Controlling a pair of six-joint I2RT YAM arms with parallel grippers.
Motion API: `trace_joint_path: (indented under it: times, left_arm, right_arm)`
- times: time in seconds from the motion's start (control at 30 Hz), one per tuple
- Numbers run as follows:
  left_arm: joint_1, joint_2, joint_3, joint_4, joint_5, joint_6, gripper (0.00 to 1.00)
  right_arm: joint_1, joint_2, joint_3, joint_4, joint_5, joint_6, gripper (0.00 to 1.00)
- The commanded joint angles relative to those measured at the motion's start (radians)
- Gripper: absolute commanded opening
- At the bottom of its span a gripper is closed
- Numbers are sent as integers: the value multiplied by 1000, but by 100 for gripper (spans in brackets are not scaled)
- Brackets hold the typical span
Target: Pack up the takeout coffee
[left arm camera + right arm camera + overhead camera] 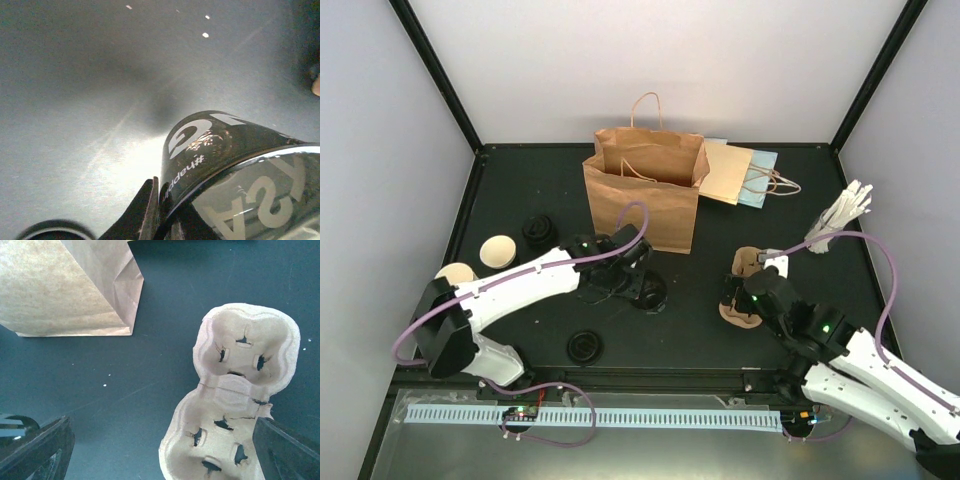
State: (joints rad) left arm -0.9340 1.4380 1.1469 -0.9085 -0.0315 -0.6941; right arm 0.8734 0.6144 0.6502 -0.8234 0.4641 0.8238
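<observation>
Left gripper (pixel 638 283) pinched shut against black lettered object (pixel 210 145), frame centre; actual hold I can't confirm. Right gripper (pixel 748 290) wide above pulp carrier (pixel 240 390). Paper cup (pixel 498 250), twin cup (pixel 455 272) mid-left, beside my left forearm (pixel 520 282); careless sweep topples them.

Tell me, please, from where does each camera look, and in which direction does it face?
Top external: above and behind the arms, facing down on the table; left arm and right arm show, bases nearest.
Left wrist: low over the table, facing along it past a black lettered object; both fingers show.
Right wrist: above the table, facing down on the pulp carrier and brown bag; both fingers show, wide apart.
Shared: top and right wrist both show the carrier and bag.
</observation>
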Motion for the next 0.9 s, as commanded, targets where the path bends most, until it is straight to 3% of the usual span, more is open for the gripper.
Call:
trace_joint_path:
  times: [0.0,0.27,0.67,0.87]
  left_arm:
    - [48,7,-40,198,276,43,5]
    - [69,118,-53,210,284,62,4]
    - [59,156,-15,96,62,42,2]
    - [55,164,-18,89,50,43,3]
  right_arm:
    - [-2,23,23,15,-8,-10,100]
    - [-2,61,11,37,-67,-19,100]
    - [-1,97,6,59,-102,-37,100]
    - [-2,109,5,66,-107,-41,100]
